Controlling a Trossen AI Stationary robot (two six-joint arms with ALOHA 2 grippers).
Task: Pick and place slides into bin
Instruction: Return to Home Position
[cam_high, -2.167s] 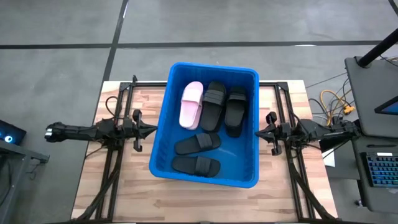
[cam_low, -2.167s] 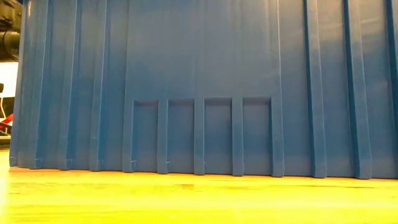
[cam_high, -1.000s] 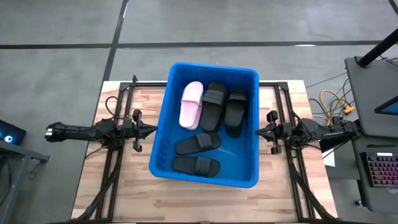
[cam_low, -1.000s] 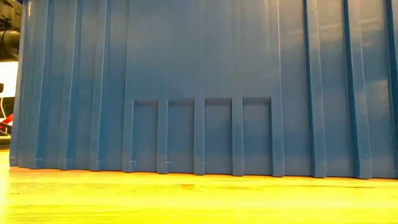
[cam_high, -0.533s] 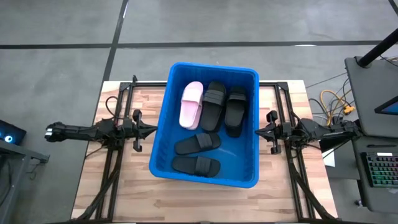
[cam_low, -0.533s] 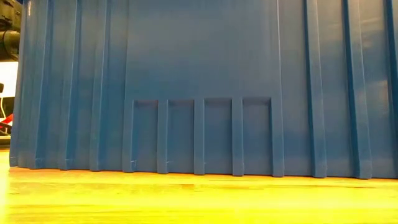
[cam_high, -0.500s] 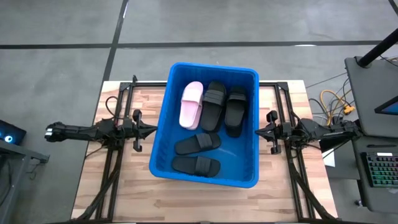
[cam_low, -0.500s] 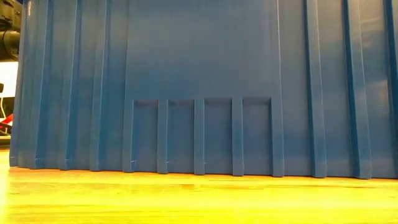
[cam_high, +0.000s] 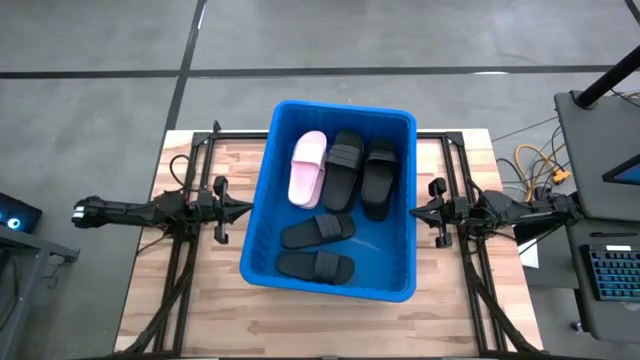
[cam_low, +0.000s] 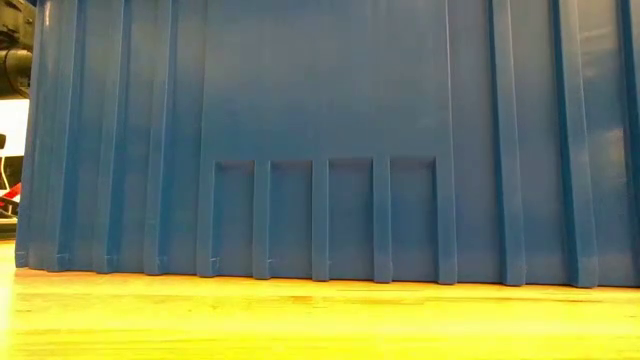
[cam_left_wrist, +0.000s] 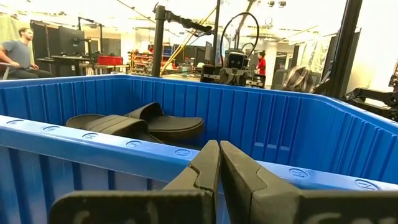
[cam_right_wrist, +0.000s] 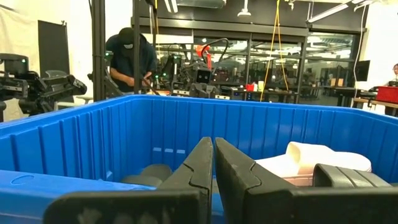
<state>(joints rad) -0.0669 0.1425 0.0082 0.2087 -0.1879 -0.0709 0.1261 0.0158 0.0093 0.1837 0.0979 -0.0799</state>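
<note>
I see six slides (cam_high: 318, 266) lying in the bin (cam_high: 330, 293). My left claw (cam_high: 238, 208) and right claw (cam_high: 420, 212) sit closed and empty on either side.

Bright-blue rectangular bin (cam_high: 388, 248), upright at mid-bench (cam_high: 205, 310), holds six slides. Two stacked pink slides (cam_high: 307, 168) and two black slides (cam_high: 343, 170) (cam_high: 379, 180) lie lengthwise, side by side; two further black slides (cam_high: 317, 231) (cam_high: 316, 266) lie crosswise.

Concealed and cropped items, placed by the bin (cam_low: 320, 100)
Low view: the bin's wall fills the picture, its rim is cut off and its contents are hidden. Right wrist view: pink slides (cam_right_wrist: 308, 154) and black slide (cam_right_wrist: 341, 175) part-hidden behind the bin's near rim.
</note>
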